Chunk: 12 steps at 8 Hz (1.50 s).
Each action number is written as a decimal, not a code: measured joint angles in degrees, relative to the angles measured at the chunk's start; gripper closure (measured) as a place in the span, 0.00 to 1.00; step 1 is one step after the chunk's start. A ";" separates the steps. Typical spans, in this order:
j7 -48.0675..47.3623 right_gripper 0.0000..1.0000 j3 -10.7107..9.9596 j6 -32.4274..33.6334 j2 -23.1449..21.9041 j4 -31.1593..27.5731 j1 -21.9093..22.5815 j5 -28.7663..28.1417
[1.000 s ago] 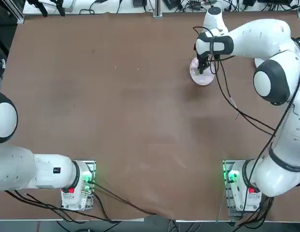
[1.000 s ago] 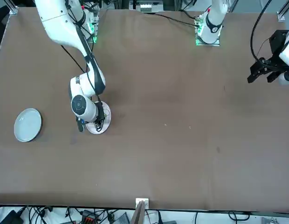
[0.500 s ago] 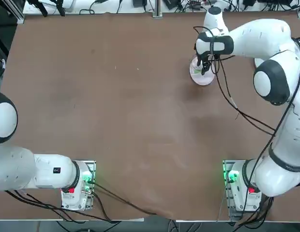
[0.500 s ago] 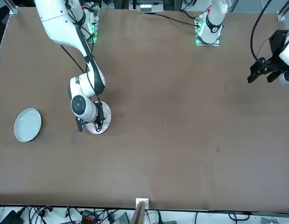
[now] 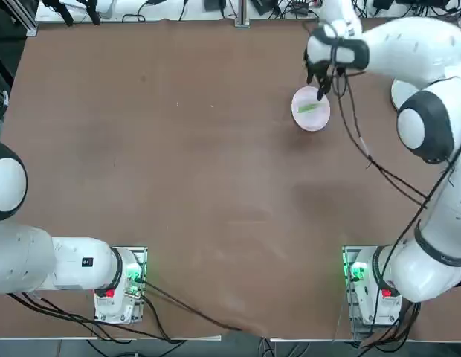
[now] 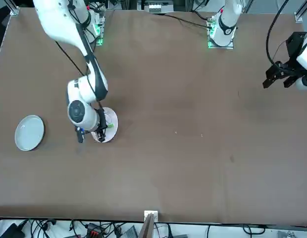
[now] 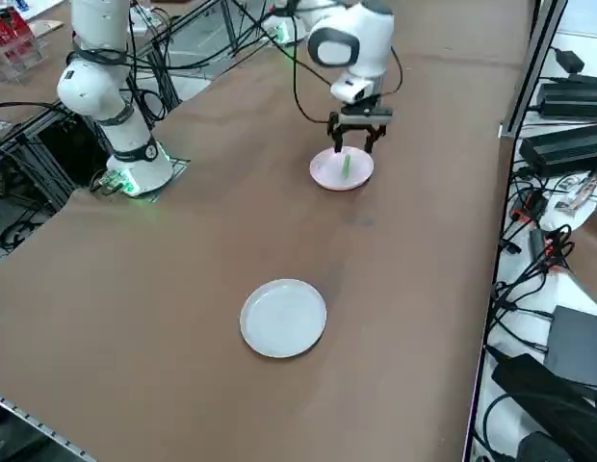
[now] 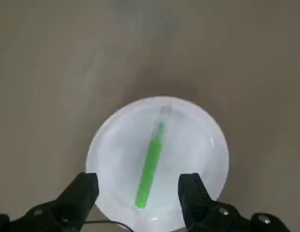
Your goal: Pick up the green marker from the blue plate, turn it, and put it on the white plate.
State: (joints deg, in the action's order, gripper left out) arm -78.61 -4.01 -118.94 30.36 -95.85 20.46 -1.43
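Lying on the white plate (image 8: 203, 140): the green marker (image 8: 150, 169), well inside the rim, nothing gripping it. Placing looks done, then. Whether the turn was made as asked cannot be told from how it lies; no reference for the wanted angle. Right gripper (image 8: 139, 178) just over the near part of that plate in the wrist view, fingers spread wide, one to either side of the marker's line, holding nothing. Side view agrees: fingertips by the plate's edge, marker apart from them. Blue plate (image 7: 283, 319) well apart on the brown table (image 7: 164, 318), on the robot's right; pick-up from it reads as finished, judging by where the marker rests. Left to do, in my judgement: only lift and draw the arm away without brushing rim or marker. A knock could roll the marker; otherwise the job seems all but complete.
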 joint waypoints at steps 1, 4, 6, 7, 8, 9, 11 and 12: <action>6.01 0.00 -0.10 3.52 -2.01 2.19 -1.56 0.06; 28.98 0.00 -0.42 8.63 -6.96 5.29 -8.58 0.20; 43.50 0.00 -0.56 12.68 -8.60 7.72 -13.99 0.24; 49.80 0.00 -0.57 13.39 -9.69 8.42 -16.38 0.49; 55.31 0.00 -0.56 13.99 -10.99 8.73 -18.08 0.87; 59.98 0.00 -0.56 14.55 -12.39 8.81 -19.07 1.19; 67.84 0.00 -0.55 14.92 -14.94 8.85 -19.69 1.59; 70.77 0.00 -0.55 15.00 -16.11 8.89 -19.80 1.69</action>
State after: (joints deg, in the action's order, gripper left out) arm -7.84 -4.56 -103.94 14.25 -86.96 0.66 0.26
